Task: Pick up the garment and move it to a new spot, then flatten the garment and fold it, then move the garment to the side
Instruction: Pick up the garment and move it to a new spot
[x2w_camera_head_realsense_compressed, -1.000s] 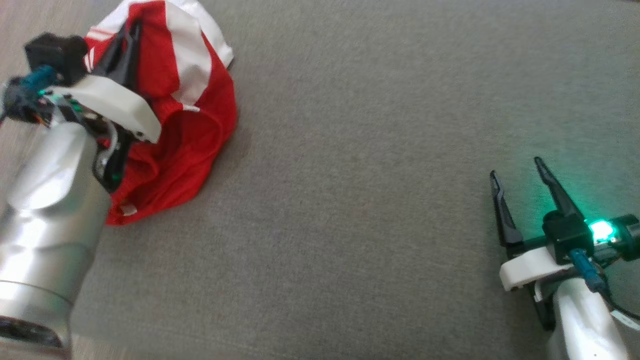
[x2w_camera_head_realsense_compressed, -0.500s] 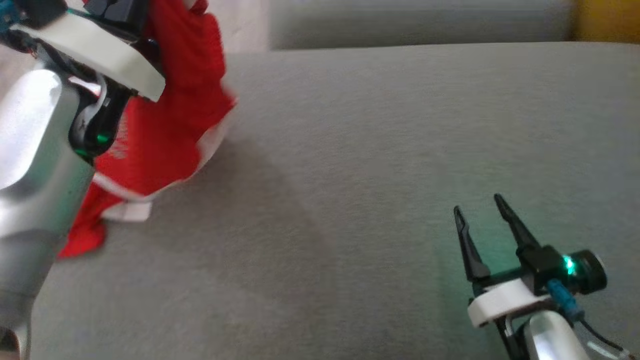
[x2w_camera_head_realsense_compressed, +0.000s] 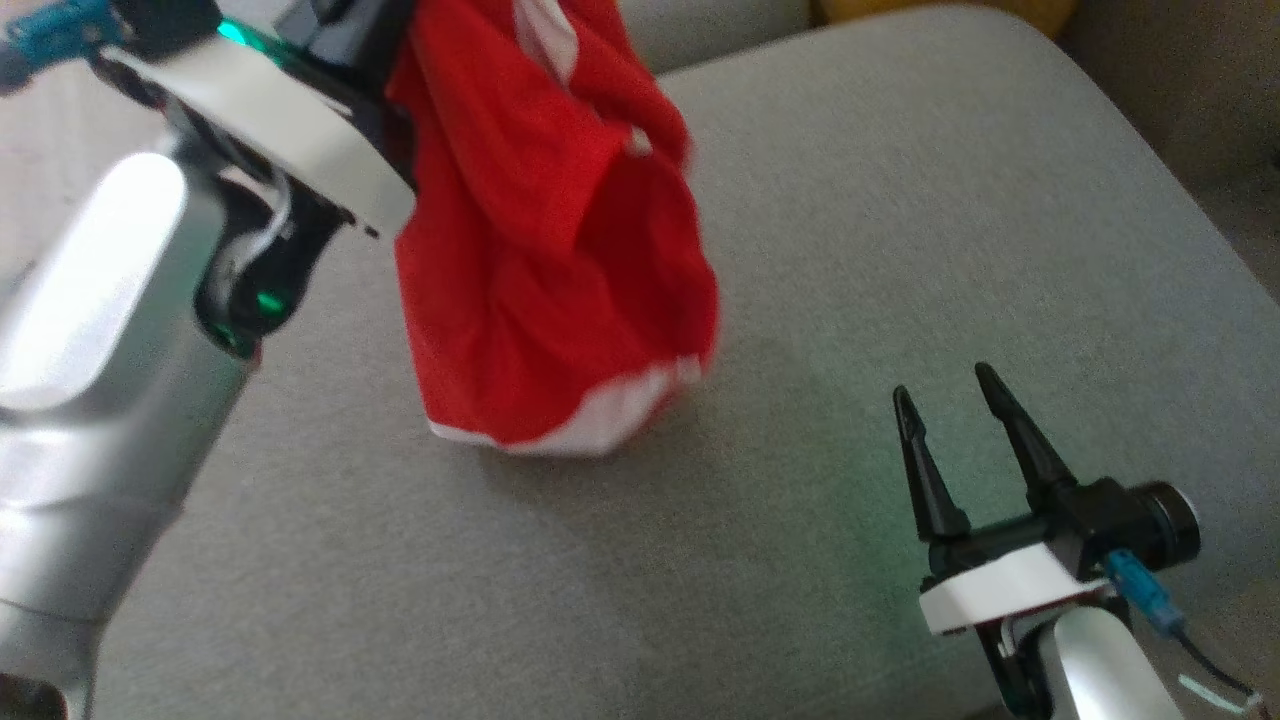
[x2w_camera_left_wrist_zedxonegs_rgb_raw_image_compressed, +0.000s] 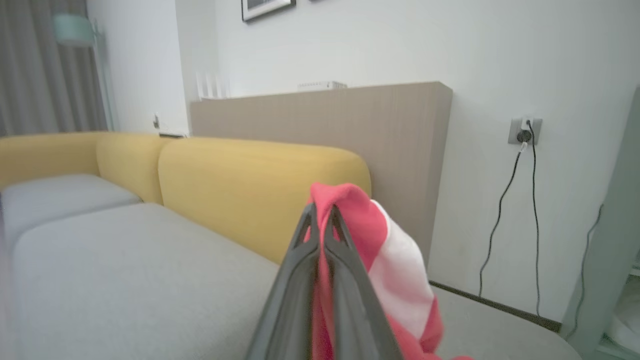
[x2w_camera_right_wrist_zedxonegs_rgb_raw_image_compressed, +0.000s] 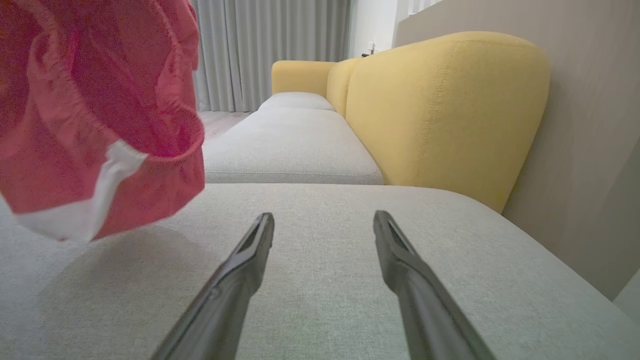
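1. Since the earlier frame, the garment (x2w_camera_head_realsense_compressed: 540, 230) is lifted off the cushion (x2w_camera_head_realsense_compressed: 900, 200) and hangs with its hem just above it; pick-up is judged done, transfer under way.
2. Left gripper (x2w_camera_left_wrist_zedxonegs_rgb_raw_image_compressed: 320, 215) is held high, clamped on the garment's top.
3. Right gripper (x2w_camera_head_realsense_compressed: 945, 383) is held low, fingers apart, empty.
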